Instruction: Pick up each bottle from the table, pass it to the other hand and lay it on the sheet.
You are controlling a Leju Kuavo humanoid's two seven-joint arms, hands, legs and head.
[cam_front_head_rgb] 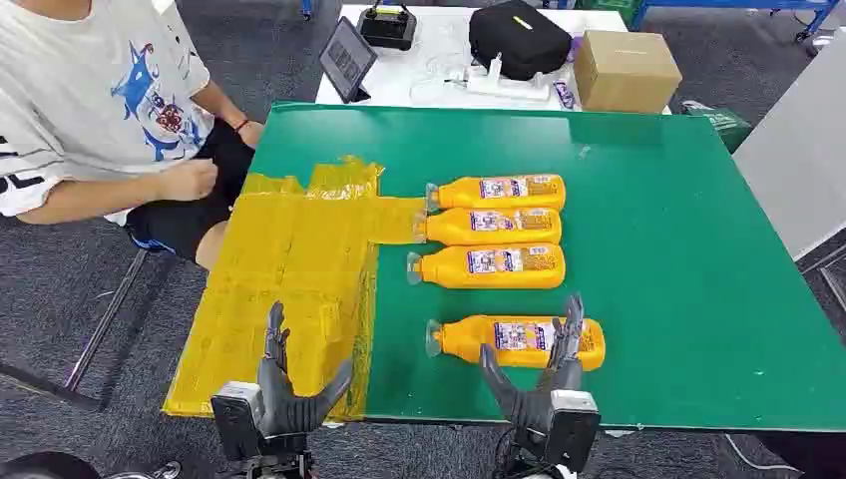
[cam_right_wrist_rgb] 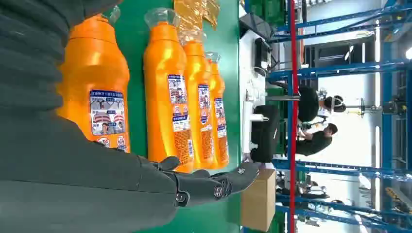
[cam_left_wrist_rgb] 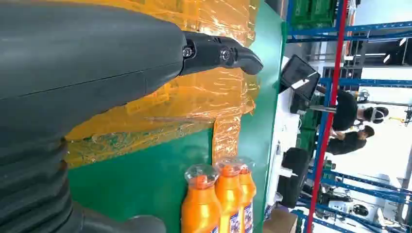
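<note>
The desk (cam_front_head_rgb: pixel 698 299) has a flat, matte green top. A crinkled, glossy yellow sheet (cam_front_head_rgb: pixel 289 279) of thin film covers its left part and reaches the near-left edge. Four orange plastic bottles lie on their sides on the bare green, right of the sheet, clear caps pointing left, each with a blue-and-white printed label. Three form a close row: the far bottle (cam_front_head_rgb: pixel 499 190), the second bottle (cam_front_head_rgb: pixel 491 226) with its cap on a strip of the sheet, and the third bottle (cam_front_head_rgb: pixel 489 266). The near bottle (cam_front_head_rgb: pixel 519 341) lies apart, nearer the edge. The right hand (cam_front_head_rgb: pixel 544 384) hovers at the near bottle's right end, fingers (cam_front_head_rgb: pixel 572 324) spread, holding nothing. The left hand (cam_front_head_rgb: pixel 289 384) is over the sheet's near edge, its fingers spread and empty.
</note>
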